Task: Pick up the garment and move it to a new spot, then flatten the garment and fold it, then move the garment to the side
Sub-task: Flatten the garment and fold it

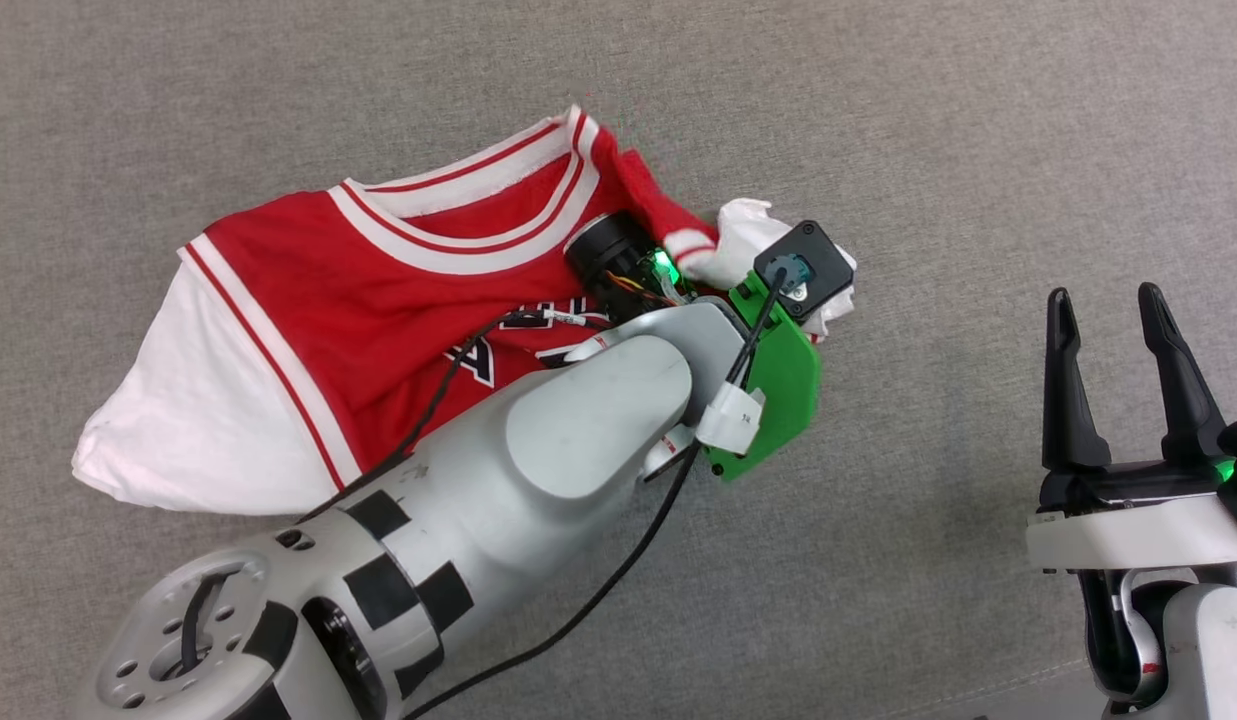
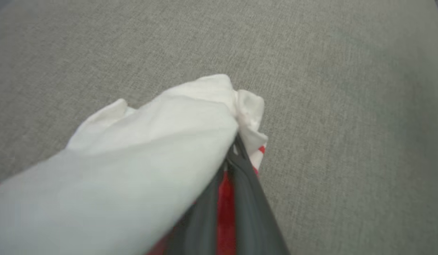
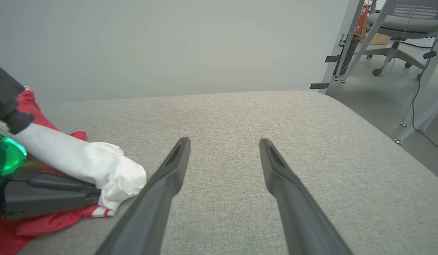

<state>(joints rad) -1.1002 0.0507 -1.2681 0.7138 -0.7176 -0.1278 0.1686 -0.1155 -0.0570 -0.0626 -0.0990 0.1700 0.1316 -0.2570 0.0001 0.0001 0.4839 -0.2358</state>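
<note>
Left gripper (image 2: pixel 236 149): closed, its two dark fingers pinched on the bunched white sleeve (image 2: pixel 158 138) of the garment (image 1: pixel 378 300), with red cloth lying beneath the fingers further back. The garment is one red jersey shirt lying loosely rumpled on the grey fabric surface (image 1: pixel 878 120), front up. It has a white collar band with red stripes, two white sleeves edged in red-white trim, and black white-outlined lettering that is mostly hidden. The second sleeve (image 1: pixel 178 420) lies spread at the garment's far side from the gripped one. The left arm (image 1: pixel 538 450) reaches across the garment's lower front, wrist angled down at the held sleeve. Right gripper (image 1: pixel 1104 300): one, open, fingers parted and empty, well apart from the garment, beyond its gripped sleeve, over bare surface. Count: one garment, two grippers.
</note>
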